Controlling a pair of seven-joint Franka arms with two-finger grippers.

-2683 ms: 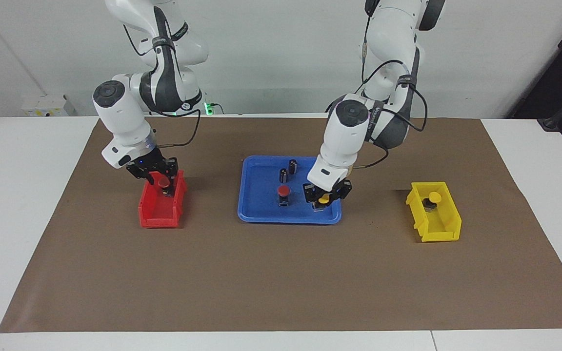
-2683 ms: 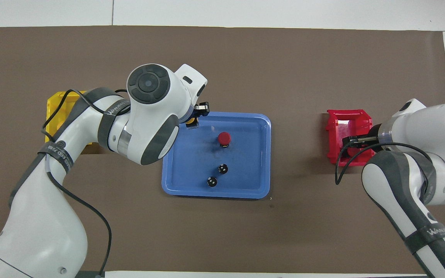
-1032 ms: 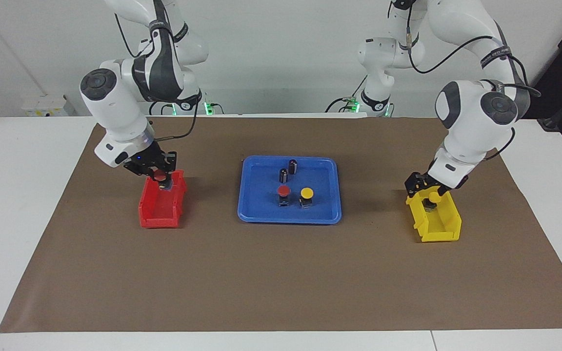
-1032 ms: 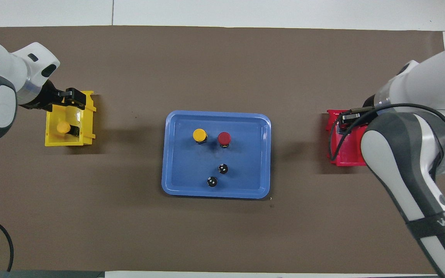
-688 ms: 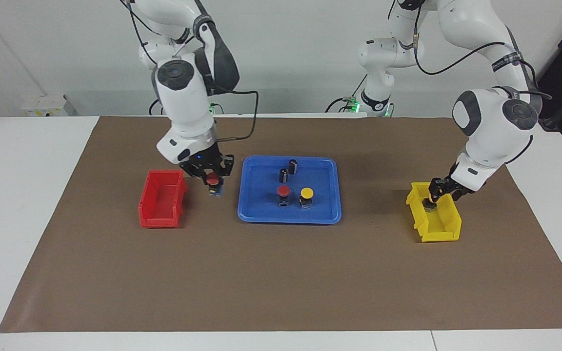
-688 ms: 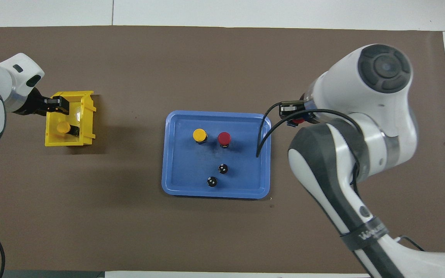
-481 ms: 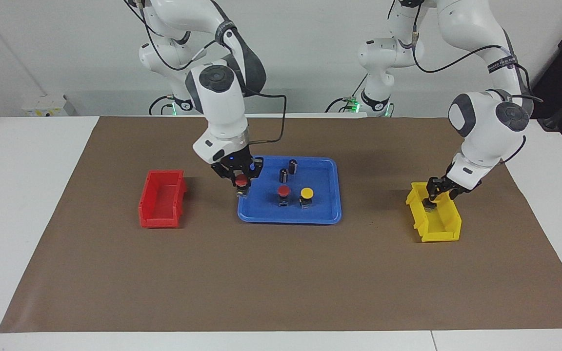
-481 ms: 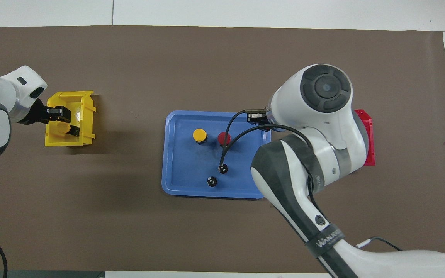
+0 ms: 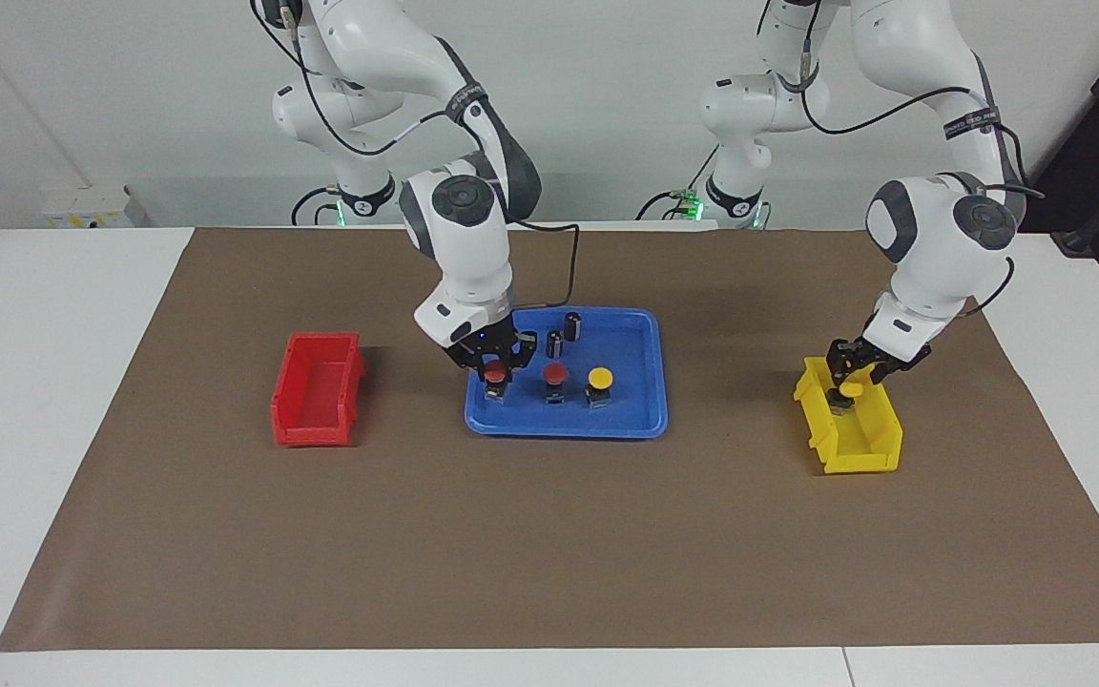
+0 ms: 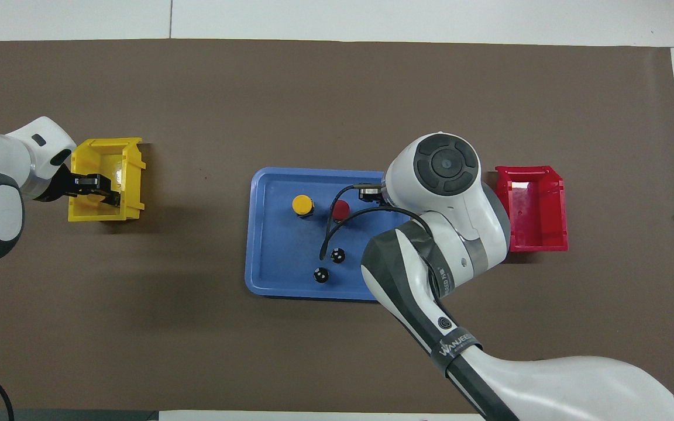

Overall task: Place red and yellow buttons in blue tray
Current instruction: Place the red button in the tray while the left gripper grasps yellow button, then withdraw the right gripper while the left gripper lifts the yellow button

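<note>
Two buttons stand in the blue tray (image 9: 640, 401); right jaws grip a third red one (image 9: 495, 364), left jaws are open in the yellow bin

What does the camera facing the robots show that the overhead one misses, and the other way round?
Facing only: the right gripper shut on the carried red button over the blue tray; from overhead the arm's own wrist hides that button. Overhead only: the pale marks on top of the two dark cylinders. Both: the tray's loose red button and yellow button, the red bin, and the left gripper at the yellow bin.
</note>
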